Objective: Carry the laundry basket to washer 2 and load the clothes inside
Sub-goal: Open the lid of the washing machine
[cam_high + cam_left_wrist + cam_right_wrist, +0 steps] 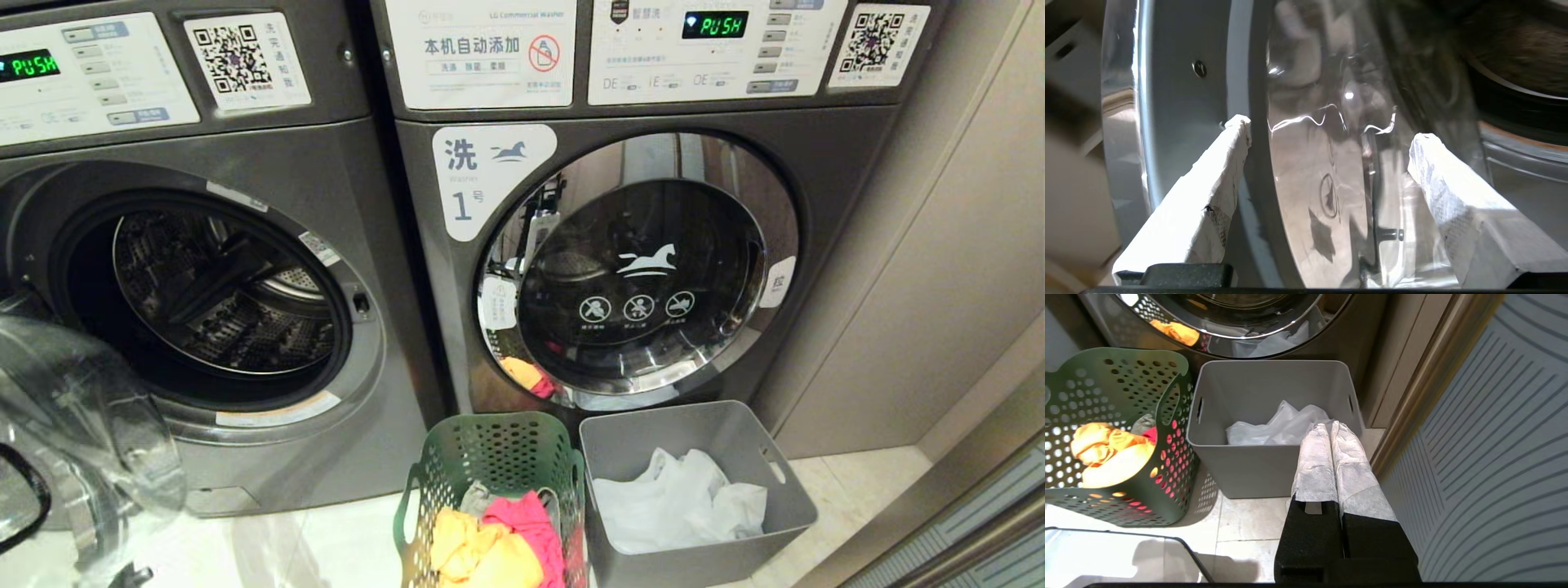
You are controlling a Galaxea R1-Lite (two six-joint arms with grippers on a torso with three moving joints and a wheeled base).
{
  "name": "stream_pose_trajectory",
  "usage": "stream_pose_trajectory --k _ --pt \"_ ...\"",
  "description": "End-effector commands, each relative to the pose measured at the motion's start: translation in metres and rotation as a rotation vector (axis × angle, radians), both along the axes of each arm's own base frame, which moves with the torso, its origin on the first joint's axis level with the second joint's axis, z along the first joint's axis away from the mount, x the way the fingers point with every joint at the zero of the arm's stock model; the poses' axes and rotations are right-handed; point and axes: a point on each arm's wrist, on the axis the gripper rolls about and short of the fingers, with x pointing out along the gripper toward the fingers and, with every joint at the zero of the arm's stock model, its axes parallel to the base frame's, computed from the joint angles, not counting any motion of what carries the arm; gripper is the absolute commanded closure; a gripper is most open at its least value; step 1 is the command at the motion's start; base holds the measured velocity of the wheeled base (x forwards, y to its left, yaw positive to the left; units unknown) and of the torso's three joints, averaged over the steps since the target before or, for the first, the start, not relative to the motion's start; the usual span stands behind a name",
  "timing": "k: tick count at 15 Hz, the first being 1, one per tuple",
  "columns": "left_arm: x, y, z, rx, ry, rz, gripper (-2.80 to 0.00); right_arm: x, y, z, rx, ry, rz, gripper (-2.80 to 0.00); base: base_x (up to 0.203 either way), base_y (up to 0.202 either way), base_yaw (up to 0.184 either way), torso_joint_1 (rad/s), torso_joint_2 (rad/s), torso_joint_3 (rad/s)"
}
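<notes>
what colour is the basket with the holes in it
Dark green; the perforated basket shows best in the right wrist view, beside the plain grey bin.

Before me the pale tiled floor (849, 482) carries two containers side by side, touching. On my left stands a green perforated laundry basket (490, 457) of yellow and pink clothes (498, 547); on my right, a grey bin (694, 563) with white cloth (678, 498). Both washers (269, 457) stand just beyond them.

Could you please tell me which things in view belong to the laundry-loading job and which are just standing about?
Job:
green basket of coloured clothes
open washer
left gripper, jaws open

Standing about:
grey bin with white cloth
washer 1, shut
</notes>
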Motion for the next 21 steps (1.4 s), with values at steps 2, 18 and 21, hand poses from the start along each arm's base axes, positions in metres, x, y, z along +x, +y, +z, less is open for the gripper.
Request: stream_pose_trajectory --k 2,18,21 --pt "0.007 0.004 -0.004 -0.007 0.022 0.050 -2.80 0.000 0.000 0.000 -0.001 0.002 0.000 0.00 0.000 0.000 0.000 0.000 0.00 0.000" --pt "-0.035 0.137 0.009 -0.025 -0.006 0.662 -2.80 0.000 0.000 0.000 0.000 0.001 0.001 0.00 0.000 0.000 0.000 0.000 0.00 0.000" --pt "-0.036 0.158 0.003 -0.018 -0.016 0.709 -2.80 0.000 0.000 0.000 -0.001 0.002 0.000 0.00 0.000 0.000 0.000 0.000 0.00 0.000"
